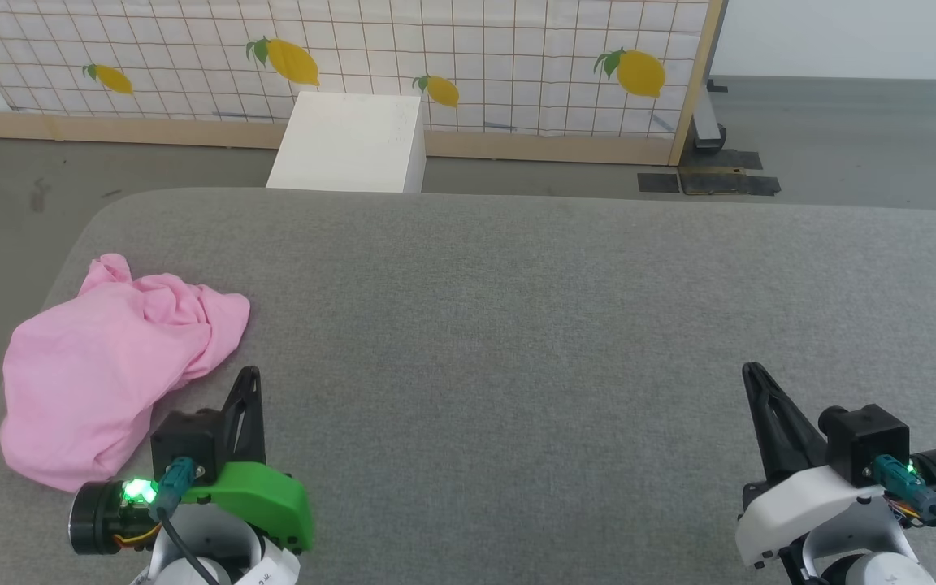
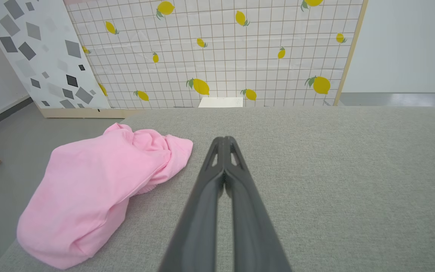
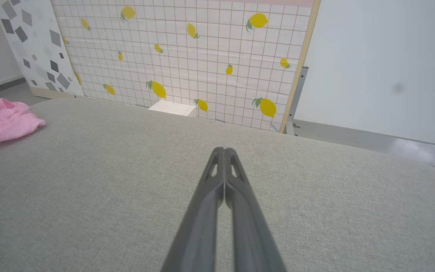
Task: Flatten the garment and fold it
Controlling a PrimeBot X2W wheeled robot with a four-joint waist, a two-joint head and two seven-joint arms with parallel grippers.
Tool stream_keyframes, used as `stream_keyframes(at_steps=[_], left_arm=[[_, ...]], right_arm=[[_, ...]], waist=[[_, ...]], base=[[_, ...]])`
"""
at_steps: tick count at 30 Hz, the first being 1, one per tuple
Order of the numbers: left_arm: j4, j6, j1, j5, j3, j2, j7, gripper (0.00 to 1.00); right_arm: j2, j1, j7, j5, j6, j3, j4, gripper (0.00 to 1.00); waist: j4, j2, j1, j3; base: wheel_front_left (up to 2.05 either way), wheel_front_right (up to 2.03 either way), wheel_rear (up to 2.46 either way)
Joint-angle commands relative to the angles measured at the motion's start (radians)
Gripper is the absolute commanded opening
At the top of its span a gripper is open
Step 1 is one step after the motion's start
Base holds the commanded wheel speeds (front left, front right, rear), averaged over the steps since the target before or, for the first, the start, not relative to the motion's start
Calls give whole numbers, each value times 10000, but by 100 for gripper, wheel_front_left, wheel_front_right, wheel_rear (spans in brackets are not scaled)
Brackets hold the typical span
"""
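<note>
The garment (image 1: 114,370) lies crumpled at the left of the frame on the grey table (image 1: 517,325). The left gripper (image 1: 250,375) at lower left and the right gripper (image 1: 752,372) at lower right both have their jaws pressed together, holding nothing.

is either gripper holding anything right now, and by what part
Nothing is held. The left gripper and right gripper are both shut and empty; the garment lies crumpled on the grey surface, gripped by neither.

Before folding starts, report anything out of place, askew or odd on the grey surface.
The garment lies bunched and creased in a heap at the left edge of the grey surface, its outer side at the rim, perhaps slightly over it. The left gripper and right gripper are shut, empty. Nothing looks spilled or damaged.
</note>
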Motion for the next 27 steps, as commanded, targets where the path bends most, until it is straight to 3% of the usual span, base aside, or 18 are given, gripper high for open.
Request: stream_keyframes(at_steps=[1,27], left_arm=[[-26,66,118,129,34,-47,14,0],[-26,66,118,129,34,-47,14,0]], right_arm=[[26,-184,28,-60,-17,18,-53,0],[26,-184,28,-60,-17,18,-53,0]], waist=[[0,0,0,0],[0,0,0,0]], base=[[0,0,0],[0,0,0]])
